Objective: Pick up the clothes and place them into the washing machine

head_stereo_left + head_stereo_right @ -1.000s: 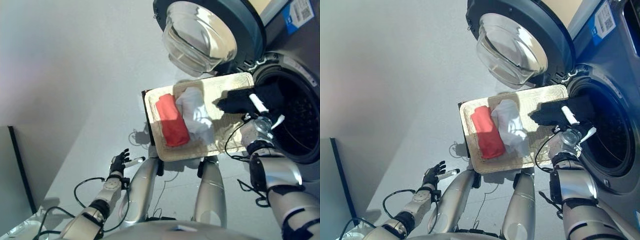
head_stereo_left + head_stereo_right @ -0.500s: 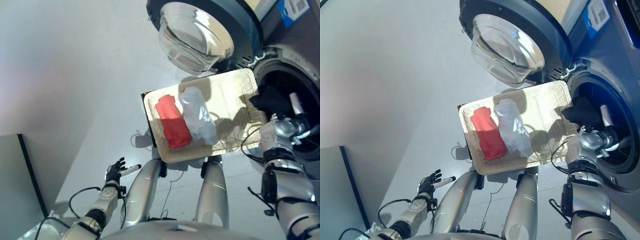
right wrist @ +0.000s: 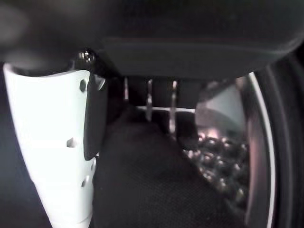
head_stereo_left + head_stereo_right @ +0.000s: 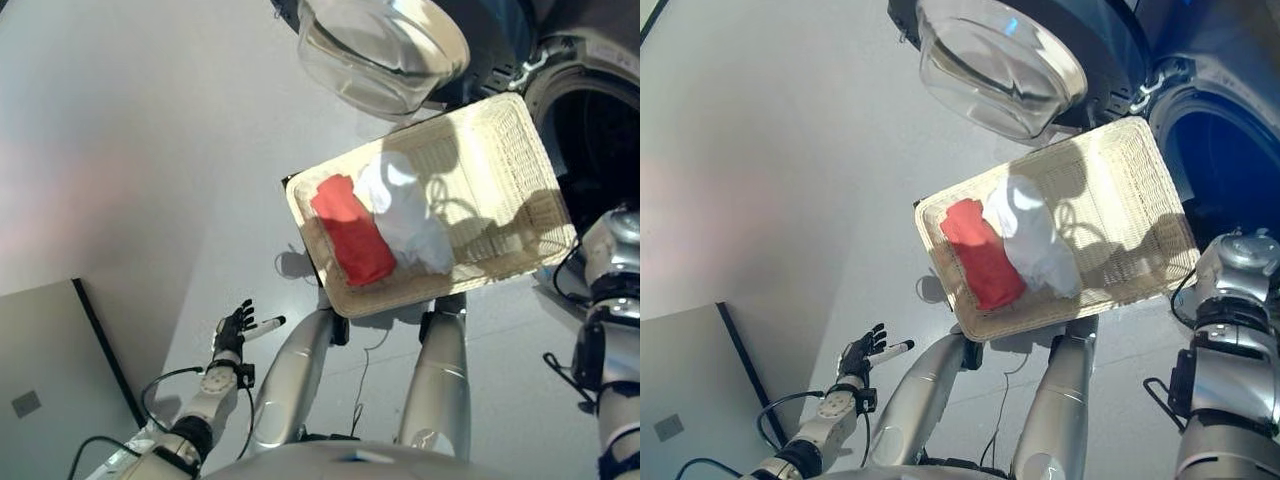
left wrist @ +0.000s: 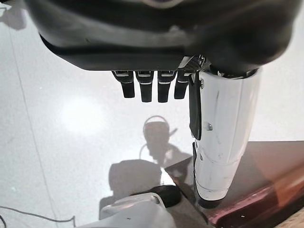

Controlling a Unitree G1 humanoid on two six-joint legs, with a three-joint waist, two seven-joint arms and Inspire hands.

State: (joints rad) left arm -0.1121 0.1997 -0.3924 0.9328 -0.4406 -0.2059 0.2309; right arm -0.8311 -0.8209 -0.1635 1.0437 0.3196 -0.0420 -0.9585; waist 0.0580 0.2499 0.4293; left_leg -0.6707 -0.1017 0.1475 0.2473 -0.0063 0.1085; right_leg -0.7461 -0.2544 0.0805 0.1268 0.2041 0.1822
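A shallow wicker basket (image 4: 500,150) rests on a low dark brown box (image 5: 266,190) beside the washing machine. In it lie a folded red cloth (image 4: 352,232) and a crumpled white cloth (image 4: 410,215). The machine's round glass door (image 4: 385,50) stands open and the dark drum opening (image 4: 600,130) is at the right edge. My right hand (image 3: 52,142) is inside the drum, its thumb and fingers closed on a black garment (image 3: 152,190); the perforated drum wall (image 3: 213,156) shows past it. My left hand (image 4: 235,325) hangs low at the left over the floor, fingers (image 5: 149,88) straight and empty.
A grey panel (image 4: 50,380) stands on the floor at the lower left. The pale grey floor (image 4: 150,150) stretches left of the basket and the machine.
My right hand has carried the black garment from over the basket's right end into the drum. The camera has shifted; the left hand has stayed low and idle.
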